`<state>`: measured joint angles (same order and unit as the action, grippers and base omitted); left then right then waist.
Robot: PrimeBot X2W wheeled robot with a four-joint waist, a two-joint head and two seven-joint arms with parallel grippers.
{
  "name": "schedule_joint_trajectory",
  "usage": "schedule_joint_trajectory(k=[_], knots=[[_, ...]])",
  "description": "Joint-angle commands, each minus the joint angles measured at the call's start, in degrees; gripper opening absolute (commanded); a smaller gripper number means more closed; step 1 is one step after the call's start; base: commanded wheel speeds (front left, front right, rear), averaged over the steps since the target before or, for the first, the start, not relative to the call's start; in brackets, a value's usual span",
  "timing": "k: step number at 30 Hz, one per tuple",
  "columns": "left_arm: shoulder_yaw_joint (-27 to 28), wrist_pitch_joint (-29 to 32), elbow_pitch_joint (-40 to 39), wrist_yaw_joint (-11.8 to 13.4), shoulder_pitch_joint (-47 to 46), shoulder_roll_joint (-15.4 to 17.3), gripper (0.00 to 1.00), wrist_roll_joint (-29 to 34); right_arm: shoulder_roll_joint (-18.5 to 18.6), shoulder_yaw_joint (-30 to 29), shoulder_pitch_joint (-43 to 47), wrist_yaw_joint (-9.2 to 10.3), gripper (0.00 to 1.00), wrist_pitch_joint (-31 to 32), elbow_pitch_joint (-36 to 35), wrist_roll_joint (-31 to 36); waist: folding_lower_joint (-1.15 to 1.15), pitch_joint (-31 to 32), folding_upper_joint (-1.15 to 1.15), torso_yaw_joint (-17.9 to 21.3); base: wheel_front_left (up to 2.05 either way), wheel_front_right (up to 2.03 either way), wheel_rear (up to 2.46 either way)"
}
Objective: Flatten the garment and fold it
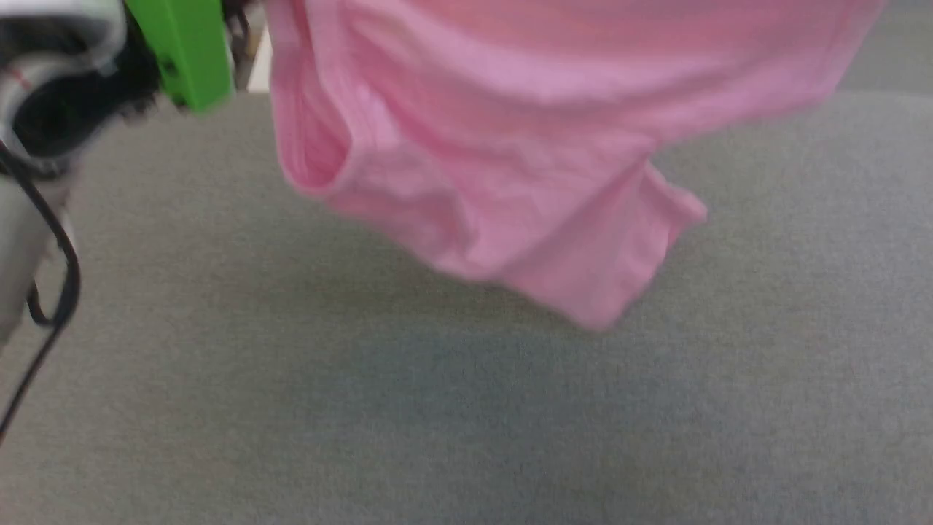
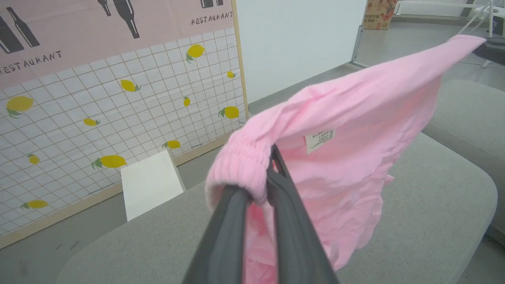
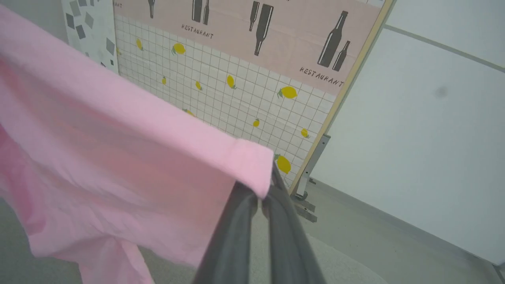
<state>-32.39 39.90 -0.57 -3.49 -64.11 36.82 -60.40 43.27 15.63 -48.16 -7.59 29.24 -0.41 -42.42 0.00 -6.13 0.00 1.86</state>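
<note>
The light pink, thin, wrinkled cotton shorts (image 1: 510, 168) hung in the air over a broad grey fabric cushion (image 1: 466, 437), stretched between the two grippers. Their long axis ran side to side across the head view, along the taut upper edge. The legs drooped toward the cushion, one leg opening gaping at the left and the other leg's hem trailing lowest at the right. A soft shadow lay on the cushion beneath them; whether the lowest tip touched the fabric could not be told.

In the left wrist view the left gripper (image 2: 258, 177) had its two dark fingers pressed together on the gathered elastic waistband (image 2: 240, 157), which bunched over the fingertips. From there the shorts (image 2: 355, 130) stretched away to the upper right, with the small white care label (image 2: 319, 140) facing the camera. In the head view the left arm (image 1: 44, 95) sat high at the upper left, pale and black, with a bright green part (image 1: 189, 51) beside it.

In the right wrist view the right gripper (image 3: 260, 189) was closed tight on a folded corner of the shorts (image 3: 98, 157), the cloth running off to the left. Behind stood a tiled panel printed with lemons (image 3: 236, 102).
</note>
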Motion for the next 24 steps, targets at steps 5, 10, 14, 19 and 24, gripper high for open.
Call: schedule_joint_trajectory(k=[5,10,14,19,24], knots=[[1.5,0.6,6.1,-0.6,-11.5,-1.6,0.0,1.7,-0.5,4.3,-14.6,0.1,0.0,-3.0,7.0,2.1,0.0,-13.8,0.0,3.7,0.0,0.0,0.0],[2.1,-2.6,13.3,-1.4,-23.4,-4.5,0.0,6.1,-3.5,7.3,-29.2,0.1,0.0,-9.2,16.9,6.0,0.0,-21.8,0.0,5.5,0.0,0.0,0.0],[2.3,-7.6,20.2,-2.0,-31.4,-7.6,0.0,9.8,-6.3,8.5,-38.3,0.1,0.0,-15.2,25.4,9.5,0.0,-25.7,0.0,6.1,0.0,0.0,0.0],[1.7,-14.3,28.1,-2.8,-37.8,-10.5,0.0,13.2,-9.7,9.3,-46.0,0.1,0.0,-22.2,35.4,13.0,0.0,-28.7,0.0,6.2,0.0,0.0,0.0],[0.5,-19.3,33.5,-3.4,-38.7,-12.3,0.0,14.2,-12.6,10.9,-48.0,0.1,0.0,-26.3,42.3,13.9,0.0,-30.0,0.0,5.8,0.0,0.0,0.0]])
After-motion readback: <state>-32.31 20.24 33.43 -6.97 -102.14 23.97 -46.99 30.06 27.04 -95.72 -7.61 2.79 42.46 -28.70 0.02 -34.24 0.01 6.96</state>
